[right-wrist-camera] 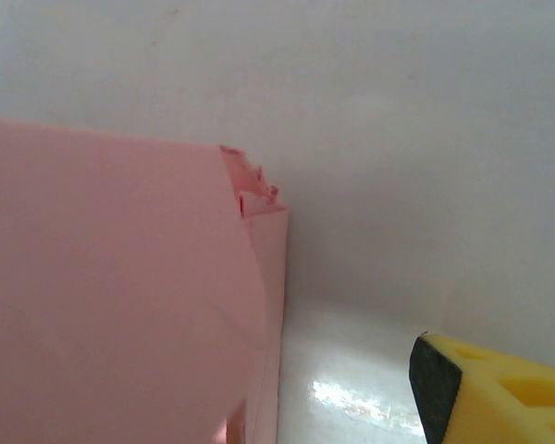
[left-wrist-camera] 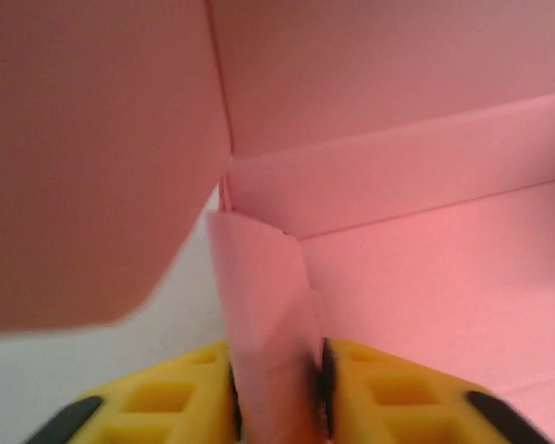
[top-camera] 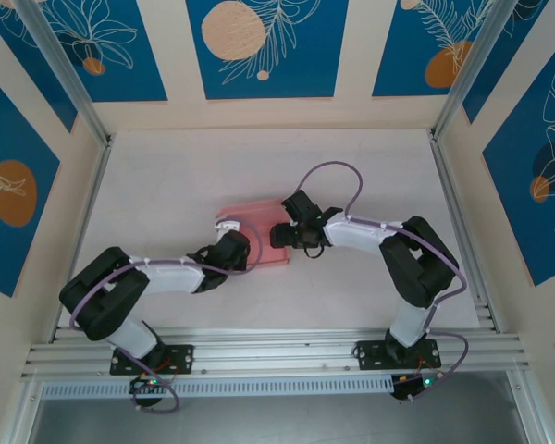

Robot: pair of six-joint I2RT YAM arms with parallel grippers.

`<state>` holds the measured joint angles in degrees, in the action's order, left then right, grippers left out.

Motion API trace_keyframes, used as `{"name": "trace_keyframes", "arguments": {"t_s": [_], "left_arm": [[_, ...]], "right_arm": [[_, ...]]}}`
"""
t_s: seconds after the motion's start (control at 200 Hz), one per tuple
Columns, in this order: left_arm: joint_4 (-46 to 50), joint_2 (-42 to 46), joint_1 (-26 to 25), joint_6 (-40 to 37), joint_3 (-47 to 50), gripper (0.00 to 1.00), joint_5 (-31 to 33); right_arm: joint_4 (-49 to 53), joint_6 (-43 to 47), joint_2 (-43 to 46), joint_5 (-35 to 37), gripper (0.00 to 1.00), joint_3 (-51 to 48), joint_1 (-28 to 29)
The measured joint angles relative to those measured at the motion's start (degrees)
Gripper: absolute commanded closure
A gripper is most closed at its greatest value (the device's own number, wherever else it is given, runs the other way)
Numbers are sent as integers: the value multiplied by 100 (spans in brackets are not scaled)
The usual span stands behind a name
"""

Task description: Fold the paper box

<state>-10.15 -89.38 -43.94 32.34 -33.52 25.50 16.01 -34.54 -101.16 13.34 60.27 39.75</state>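
The pale pink paper box (top-camera: 255,222) lies partly folded in the middle of the table, with walls and flaps raised. My left gripper (top-camera: 231,246) is at its near left side. In the left wrist view its yellow fingers (left-wrist-camera: 171,400) are closing on an upright pink side flap (left-wrist-camera: 270,314), with the box floor (left-wrist-camera: 444,287) beyond. My right gripper (top-camera: 289,233) is at the box's right edge. In the right wrist view a pink box wall (right-wrist-camera: 120,296) fills the left, and one yellow finger (right-wrist-camera: 499,393) stands apart from it, open; the other finger is hidden.
The white table (top-camera: 166,176) is bordered by aluminium rails (top-camera: 268,347) at the near edge and cream walls with blue panels (top-camera: 264,46) around it. Purple cables (top-camera: 338,171) loop over the arms.
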Motion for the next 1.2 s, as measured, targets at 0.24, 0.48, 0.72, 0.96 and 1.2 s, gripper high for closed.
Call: {"name": "trace_keyframes", "arguments": {"t_s": [0.24, 0.48, 0.72, 0.96, 1.2], "left_arm": [[704, -417, 11, -114, -595, 90, 273], [1198, -459, 22, -138, -820, 89, 437], [1858, -719, 20, 111, -1180, 96, 966], [1956, -905, 7, 323, -1287, 100, 1217], [1705, -573, 151, 291, -975, 50, 782]], "right_arm": [[129, -205, -48, 520, 34, 17, 238], [376, -501, -223, 859, 49, 173, 352], [527, -824, -527, 1246, 74, 616, 673], [492, -918, -590, 1377, 75, 686, 780], [706, -903, -713, 1458, 70, 907, 835]]}}
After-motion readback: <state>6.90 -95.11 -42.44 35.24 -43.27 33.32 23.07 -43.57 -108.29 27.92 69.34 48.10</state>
